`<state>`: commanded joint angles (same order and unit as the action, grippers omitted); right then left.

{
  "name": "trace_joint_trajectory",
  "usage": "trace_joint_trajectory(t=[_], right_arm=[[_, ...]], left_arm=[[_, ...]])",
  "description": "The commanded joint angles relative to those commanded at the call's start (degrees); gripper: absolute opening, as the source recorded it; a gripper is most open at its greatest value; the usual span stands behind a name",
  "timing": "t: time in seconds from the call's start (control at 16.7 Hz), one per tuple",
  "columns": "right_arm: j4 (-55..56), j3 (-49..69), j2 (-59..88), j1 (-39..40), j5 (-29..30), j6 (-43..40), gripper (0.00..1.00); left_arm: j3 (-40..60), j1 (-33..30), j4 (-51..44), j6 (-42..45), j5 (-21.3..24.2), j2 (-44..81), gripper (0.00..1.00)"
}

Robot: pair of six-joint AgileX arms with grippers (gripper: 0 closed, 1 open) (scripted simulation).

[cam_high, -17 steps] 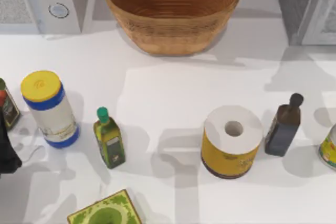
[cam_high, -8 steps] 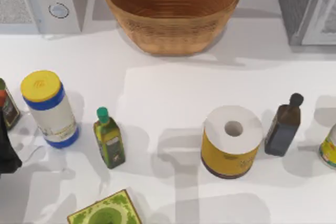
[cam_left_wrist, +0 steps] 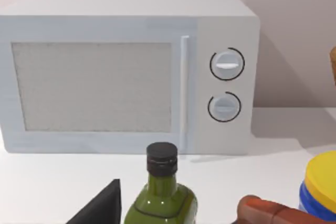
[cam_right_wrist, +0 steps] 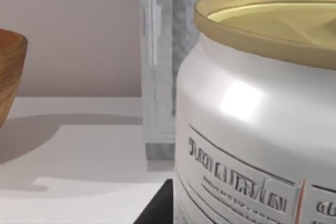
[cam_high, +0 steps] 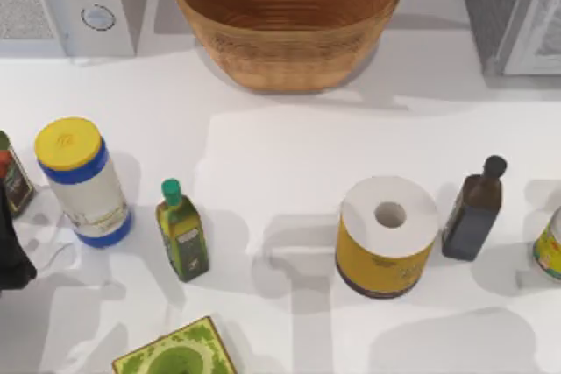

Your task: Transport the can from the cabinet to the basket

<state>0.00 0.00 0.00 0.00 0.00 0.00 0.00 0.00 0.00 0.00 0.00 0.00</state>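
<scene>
The can: I judge it's inside the cabinet [cam_high: 513, 10], back-right corner of the table [cam_high: 280, 146], behind the pale white-framed door, which looks closed from the top view. So the pick isn't done yet and nothing lies in the basket [cam_high: 287, 19], which sits at back centre, well apart from the cabinet. Change vs. a sec ago: no object has shifted, but the shadows have. The patches in front of the cabinet are gone and a broad one has grown at the front right, below the paper roll [cam_high: 386, 234]. I read that as the right arm swinging away from the cabinet towards the front, w/o the can, so the door is probably still to open. A dark bit of the right gripper [cam_right_wrist: 157, 209] sits close behind the yellow-green can [cam_high: 550, 251], big in the right wrist view w/ a gold-toned lid; that's prob. the distractor, not the target. The left arm [cam_high: 9, 256] is parked at the left edge, its gripper [cam_left_wrist: 100, 209] low by a green bottle [cam_left_wrist: 163, 198], facing the white appliance [cam_left_wrist: 131, 77]. Grip state of both: can't tell. The surface is plain white, cluttered across the mid row: blue-yellow tub [cam_high: 83, 181], small oil bottle [cam_high: 181, 232], dark bottle [cam_high: 473, 209], paper roll [cam_high: 175, 352]. Pale wall behind.
</scene>
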Motion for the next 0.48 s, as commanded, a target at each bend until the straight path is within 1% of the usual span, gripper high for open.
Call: trace_joint_trajectory(t=[0.3,0.48], right_arm=[[-0.14,-0.35,0.43,0.18,0.06,0.10,0.00],[2.79,3.06,3.96,1.84,2.19,-0.31,0.00]], left_arm=[[0.00,0.00,0.00,0.00,0.00,0.00,1.00],[0.00,0.00,0.00,0.00,0.00,0.00,1.00]])
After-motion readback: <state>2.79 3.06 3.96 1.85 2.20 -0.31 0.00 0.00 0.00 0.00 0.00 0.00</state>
